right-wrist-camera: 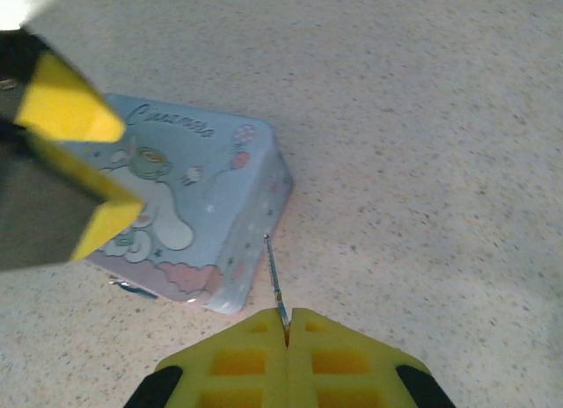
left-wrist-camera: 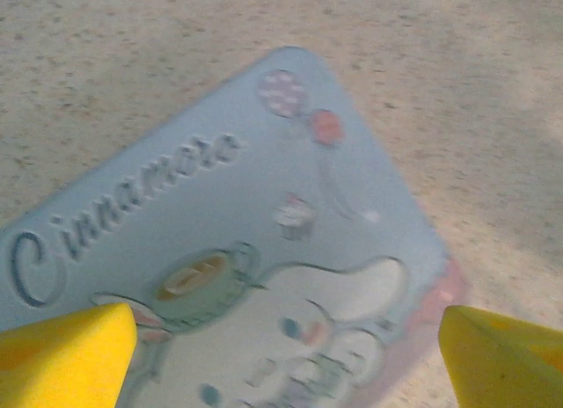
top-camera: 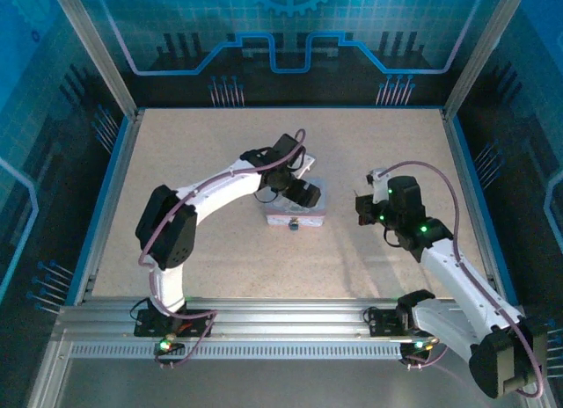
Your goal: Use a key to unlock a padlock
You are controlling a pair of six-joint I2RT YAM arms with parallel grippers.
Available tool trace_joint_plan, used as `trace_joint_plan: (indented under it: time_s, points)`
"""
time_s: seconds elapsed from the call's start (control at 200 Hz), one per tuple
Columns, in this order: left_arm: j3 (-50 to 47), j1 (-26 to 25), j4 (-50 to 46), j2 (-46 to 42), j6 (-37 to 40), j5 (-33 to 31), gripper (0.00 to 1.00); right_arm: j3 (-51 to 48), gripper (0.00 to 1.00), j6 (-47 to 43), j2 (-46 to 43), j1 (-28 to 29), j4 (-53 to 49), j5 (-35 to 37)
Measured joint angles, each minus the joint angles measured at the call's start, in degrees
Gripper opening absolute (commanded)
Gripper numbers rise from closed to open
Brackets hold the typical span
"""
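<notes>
The thin dark key [right-wrist-camera: 274, 274] sticks out from between the closed yellow pads of my right gripper [right-wrist-camera: 288, 324], its tip close to the side wall of the pale blue cartoon tin [right-wrist-camera: 207, 193]. In the top view, the right gripper [top-camera: 361, 208] hovers to the right of the tin [top-camera: 310, 217]. The tiny dark padlock [top-camera: 294, 224] sits at the tin's front edge. My left gripper [top-camera: 302, 194] hangs just above the tin lid [left-wrist-camera: 220, 197], open, with its fingers [left-wrist-camera: 70, 355] spread wide over the print and nothing between them.
The speckled beige tabletop [top-camera: 220, 153] lies around the tin, ringed by a blue-edged frame. In the right wrist view, the left gripper's yellow fingers [right-wrist-camera: 75, 113] loom over the lid, and a dark sliver [right-wrist-camera: 134, 289] shows by the tin's lower edge.
</notes>
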Motion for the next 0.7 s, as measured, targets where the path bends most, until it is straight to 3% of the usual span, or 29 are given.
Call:
trace_joint_plan:
  time_s: [0.27,0.7]
  points:
    - [-3.1,-5.6,1.0,-4.5,-3.7,3.5,0.9,-1.2,0.0,2.3,0.0,-4.3,-1.6,-0.2]
    - [-3.4,-10.8,3.9,0.6,-6.9,5.6,0.9,-1.2,0.0,3.2,-1.3,-7.3,-3.7,-0.5]
